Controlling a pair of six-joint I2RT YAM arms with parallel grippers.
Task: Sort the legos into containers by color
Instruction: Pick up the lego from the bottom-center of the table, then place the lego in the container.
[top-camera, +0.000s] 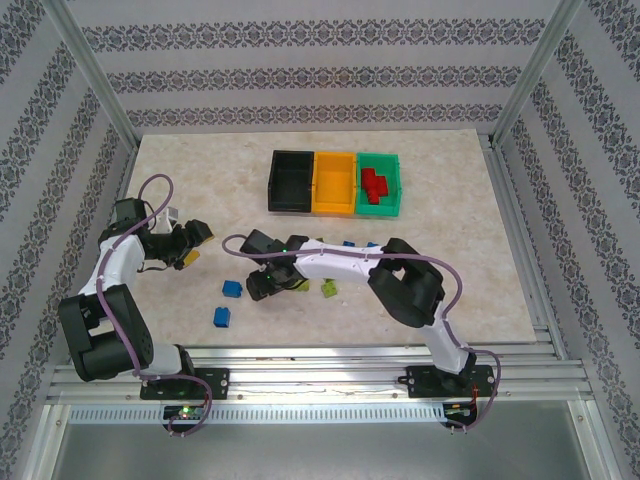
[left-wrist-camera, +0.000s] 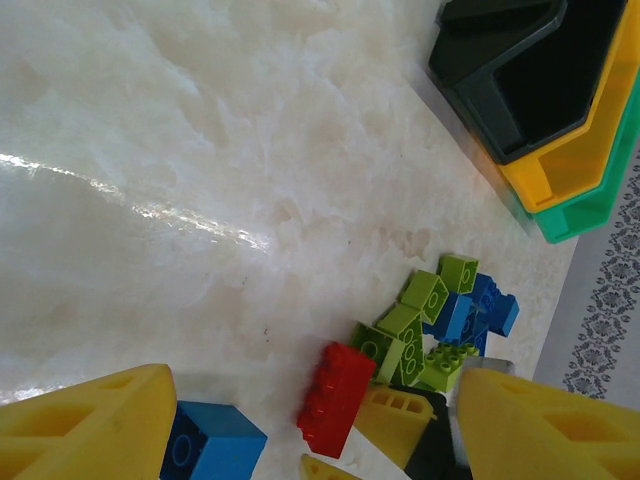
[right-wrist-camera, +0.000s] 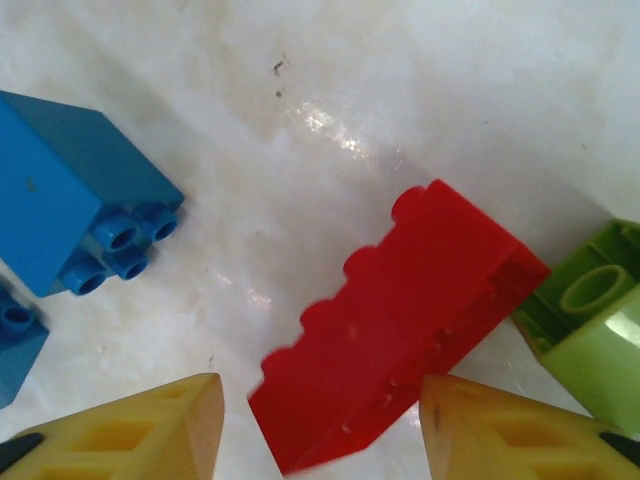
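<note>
A red lego (right-wrist-camera: 400, 320) lies on the marble table between the yellow fingers (right-wrist-camera: 140, 430) of my right gripper (right-wrist-camera: 320, 390), which stands open with a gap on each side of the brick. From above, my right gripper (top-camera: 262, 287) is low over the loose legos. My left gripper (top-camera: 195, 243) hovers open to the left. In its wrist view a blue lego (left-wrist-camera: 215, 445) lies by its left finger (left-wrist-camera: 90, 430), with the red lego (left-wrist-camera: 335, 398) and a heap of lime green legos (left-wrist-camera: 420, 330) and blue legos (left-wrist-camera: 480, 310) beyond. The black (top-camera: 292, 182), orange-yellow (top-camera: 335, 183) and green (top-camera: 392, 190) containers stand in a row at the back.
Red legos (top-camera: 375, 183) lie in the green container. Two blue legos (top-camera: 232, 289) (top-camera: 222, 317) sit near the front left, a lime green one (top-camera: 328, 288) by the right arm. Another lime green lego (right-wrist-camera: 590, 320) touches the red one's far end. Metal frame posts (top-camera: 95, 80) flank the table.
</note>
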